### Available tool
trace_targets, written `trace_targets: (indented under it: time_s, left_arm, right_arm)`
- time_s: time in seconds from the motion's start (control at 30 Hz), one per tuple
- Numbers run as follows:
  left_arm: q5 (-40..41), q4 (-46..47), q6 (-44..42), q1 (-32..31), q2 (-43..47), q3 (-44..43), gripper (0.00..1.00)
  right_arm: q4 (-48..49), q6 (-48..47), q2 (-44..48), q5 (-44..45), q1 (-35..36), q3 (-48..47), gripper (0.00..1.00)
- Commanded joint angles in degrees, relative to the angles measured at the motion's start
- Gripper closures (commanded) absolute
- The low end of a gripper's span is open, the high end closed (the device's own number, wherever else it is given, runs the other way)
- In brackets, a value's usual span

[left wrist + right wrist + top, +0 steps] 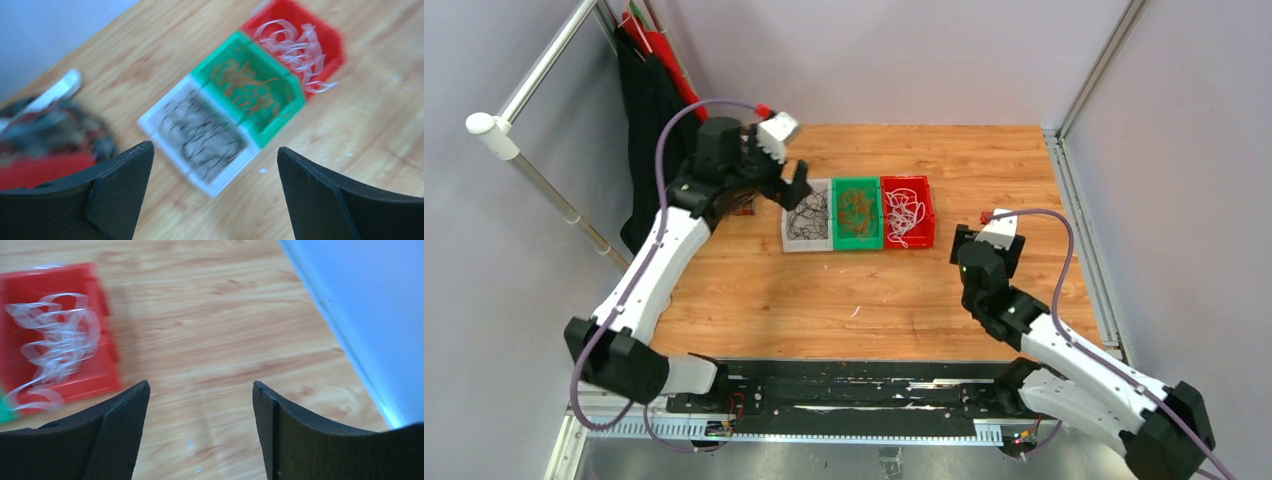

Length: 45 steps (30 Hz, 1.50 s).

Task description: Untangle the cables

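1. The left gripper (pixel 215 148) is held wide open above the wooden surface (pixel 874 300), and nothing is gripped between its fingers.
2. The right gripper (pixel 201 385) is also spread wide. It is empty, and only bare wood is seen between its fingers.
3. Below and ahead of the left gripper, a row of three bins is set side by side, touching, near the middle of the surface.
4. The white bin (pixel 806 247), at the left end of the row, is filled with thin black cables (pixel 809 213).
5. The green bin (pixel 858 244), in the middle, is filled with orange cables (pixel 857 208).
6. The red bin (pixel 929 212), at the right end, is filled with looped white cables (pixel 904 210). One loop is draped over the bin's near wall.
7. The right gripper is held to the right of the red bin and somewhat nearer, apart from it.
8. A dark and red heap (pixel 50 130) is seen to the left of the white bin. It is too blurred to be identified.
9. Black and red cloth (pixel 649 90) is hung on the rail at the far left, off the surface.
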<state>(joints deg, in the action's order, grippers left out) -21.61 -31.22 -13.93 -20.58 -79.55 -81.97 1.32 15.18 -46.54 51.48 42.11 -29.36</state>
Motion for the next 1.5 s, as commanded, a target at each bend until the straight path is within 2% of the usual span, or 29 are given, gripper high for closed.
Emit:
trace_targets:
  time_s: [0.0,0.13,0.23,0.3,0.37,0.57,0.63,0.77,0.93,1.0,1.03,1.07,1.1,1.13,1.23,1.47]
  left_arm:
    - [-0.7,13.0,5.4,12.4,5.0,16.1,0.02]
    - [0.9,28.1,4.7,19.0,9.8,33.2,0.02]
    - [2.6,36.6,5.2,19.8,11.2,43.1,0.02]
    - [3.7,46.1,7.0,19.8,11.5,49.3,0.02]
    - [4.9,55.1,7.8,19.8,10.7,54.6,0.02]
    - [12.1,73.0,7.5,19.9,6.5,62.7,0.02]
    - [12.6,73.5,8.1,20.4,6.9,63.2,0.02]
    - [14.5,89.5,10.0,20.4,2.9,69.6,0.02]
    - [17.4,97.3,11.0,20.4,1.1,73.0,0.02]
    - [18.1,95.1,11.0,20.4,1.9,72.6,0.02]
    - [18.7,95.2,11.4,20.4,1.6,72.4,0.02]
    - [19.7,95.5,11.9,20.4,1.2,72.2,0.02]
    - [20.9,94.7,12.4,20.4,1.1,71.8,0.02]
    - [21.5,93.0,12.5,20.4,1.4,71.2,0.02]
    - [21.3,92.5,12.3,20.2,1.4,70.9,0.02]
    - [21.2,92.8,12.3,20.3,1.4,71.1,0.02]
  right_arm:
    - [3.1,0.7,-7.4,3.9,-11.4,-1.8,0.25]
    - [12.0,0.0,-12.3,3.1,-18.7,1.5,0.25]
    - [17.8,-2.3,-17.5,1.8,-22.9,3.3,0.25]
    - [21.1,-3.0,-19.9,2.5,-25.1,3.4,0.25]
    - [27.6,-5.9,-20.8,-2.8,-27.3,4.7,0.24]
    - [39.7,-18.0,-27.2,-11.9,-28.7,4.3,0.24]
    - [38.2,-20.9,-27.4,-11.1,-28.7,4.1,0.24]
    - [38.3,-18.6,-23.3,-12.6,-30.9,10.2,0.24]
    - [50.7,-15.0,-25.3,-20.0,-36.0,18.0,0.24]
    - [54.1,-16.7,-27.4,-24.3,-36.9,18.3,0.24]
    - [53.7,-18.1,-28.2,-30.0,-36.9,18.1,0.24]
    - [57.9,-19.8,-30.2,-33.7,-36.9,18.8,0.24]
    - [66.0,-21.6,-33.8,-35.2,-36.8,20.8,0.23]
    - [67.7,-22.0,-36.0,-34.9,-36.8,20.0,0.23]
    - [55.8,-20.3,-33.9,-34.7,-37.1,16.1,0.22]
    - [59.2,-20.8,-34.2,-34.6,-37.2,17.3,0.22]
